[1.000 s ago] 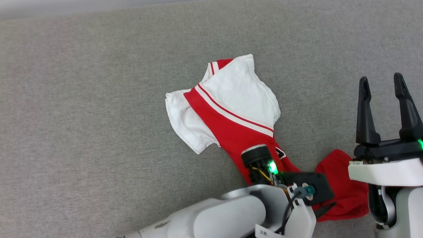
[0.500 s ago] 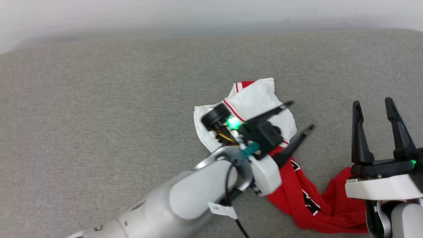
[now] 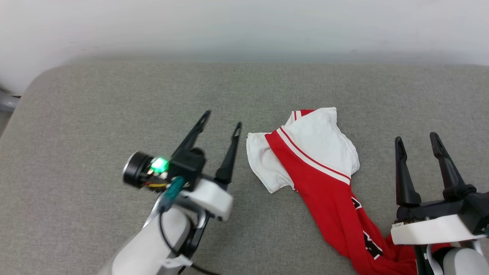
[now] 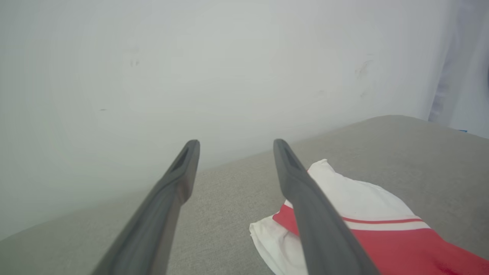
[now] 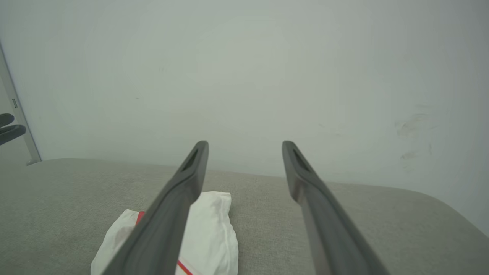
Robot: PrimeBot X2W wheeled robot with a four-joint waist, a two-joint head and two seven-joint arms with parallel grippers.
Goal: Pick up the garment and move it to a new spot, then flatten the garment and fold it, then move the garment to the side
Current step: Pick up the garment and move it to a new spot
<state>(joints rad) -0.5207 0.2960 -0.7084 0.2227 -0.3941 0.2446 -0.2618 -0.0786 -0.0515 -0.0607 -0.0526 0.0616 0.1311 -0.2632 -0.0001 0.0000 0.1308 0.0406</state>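
The garment (image 3: 324, 179), a red jersey with white sleeves and stripe trim, lies crumpled on the grey cushion, stretching from the middle toward the lower right; a bit of black print shows near its lower end. My left gripper (image 3: 222, 118) stands open to the left of the garment, nothing between its fingers. In the left wrist view the garment (image 4: 366, 225) lies right of the open gripper (image 4: 236, 142). My right gripper (image 3: 416, 136) is open at the lower right, above the garment's red end. The right wrist view has a white sleeve (image 5: 214, 229) behind the left finger of the open gripper (image 5: 245, 143).
The grey cushioned surface (image 3: 95, 126) runs wide to the left of the garment. A pale wall (image 3: 244, 26) stands along its far edge. The cushion's rounded left corner (image 3: 34, 80) shows at the upper left.
The camera has tilted up. My left gripper has swung from over the garment to its left side, open. The garment lies as it did before.
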